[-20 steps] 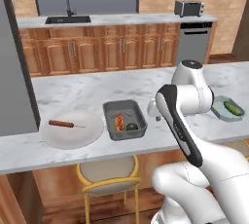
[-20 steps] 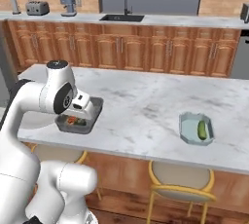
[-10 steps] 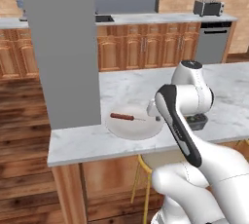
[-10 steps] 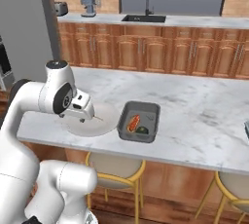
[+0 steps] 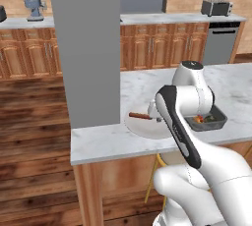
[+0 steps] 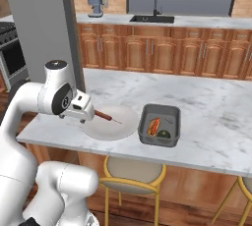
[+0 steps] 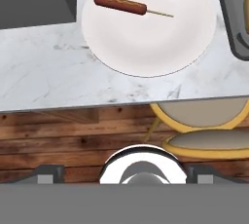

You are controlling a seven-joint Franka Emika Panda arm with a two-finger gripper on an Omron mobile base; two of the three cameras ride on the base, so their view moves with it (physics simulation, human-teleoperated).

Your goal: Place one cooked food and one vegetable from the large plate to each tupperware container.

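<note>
1. In the hand view the fingers [image 7: 125,175] show as two small dark tips, one at each bottom corner, spread as wide apart as they go; nothing sits between them and they touch nothing.
2. Just past them in that view lie a wooden floor [image 7: 73,135] and a yellow-framed stool [image 7: 204,121] tucked under the table's near edge.
3. Beyond the edge, on the marble table [image 7: 44,72], the large plate [image 7: 151,43] lies flat near the edge. It carries one brown sausage on a thin stick [image 7: 120,4], lying on the plate's far part with the stick pointing towards the dark grey container.
4. In the right base view the hand [image 6: 78,109] hangs over the plate's [image 6: 110,127] left rim, the sausage [image 6: 103,116] just beside it.
5. Just beside the plate, apart from it, stands the dark grey container [image 6: 173,117] with a broad rim. It holds an orange-red piece of food [image 6: 153,126] and a dark green piece [image 6: 164,133] close together.
6. In the left base view the same container [image 5: 219,119] sits partly hidden behind the arm, the plate [image 5: 147,127] to its left.
7. A tall grey block [image 5: 86,43] stands at the table's left end, close to the plate.
8. Farthest back run wooden cabinets [image 6: 162,48] with a sink [image 6: 151,18].
</note>
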